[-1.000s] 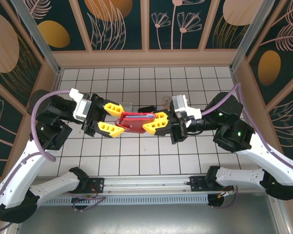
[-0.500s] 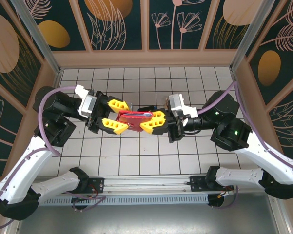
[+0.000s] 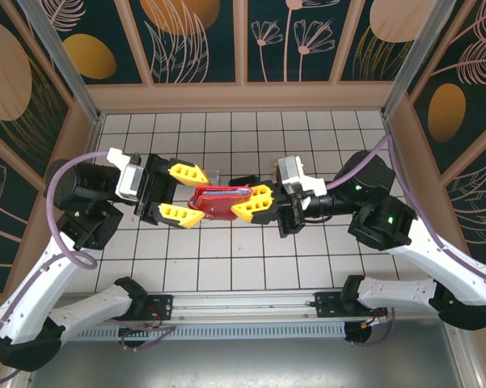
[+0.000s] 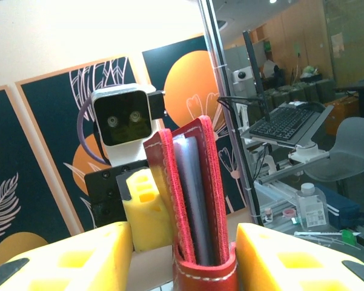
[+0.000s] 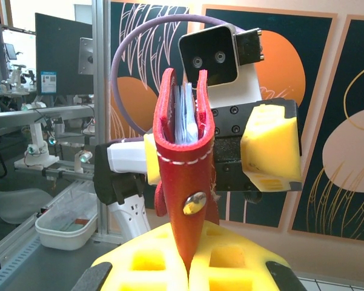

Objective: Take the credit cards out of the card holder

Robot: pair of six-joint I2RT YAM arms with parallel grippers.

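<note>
- L gripper point(image 3: 200, 198): fingers point(image 4: 79, 257) partly open, spread wider than the wallet is thick, nothing clamped. Wallet's near end sits in the gap betw. them. One pad stands clear of it. The other is just beside the red edge, can't tell if touching.
- R gripper point(image 3: 249, 204): fingers point(image 5: 230, 260) closed tight, pinching the wallet's opposite end by its lower flap. Metal snap point(image 5: 195, 203) sits just beyond the fingertips.
- Wallet point(image 3: 218, 204): red w/ white stitching, bridging the two grippers. Long axis runs straight out from R fingers toward L fingers. It's turned on edge, thin side up in the top view, flat faces toward each pad. The two leaves are slightly parted along the long upper edge, i.e. toward the top camera.
- Cards point(image 5: 185, 115): tucked betw. the wallet's leaves. Pale/bluish edges show along the parted upper edge, just inside the red rim, lying along the wallet's long axis. In L wrist view a flat grey face shows betw. the leaves, can't tell if card or pocket.
</note>
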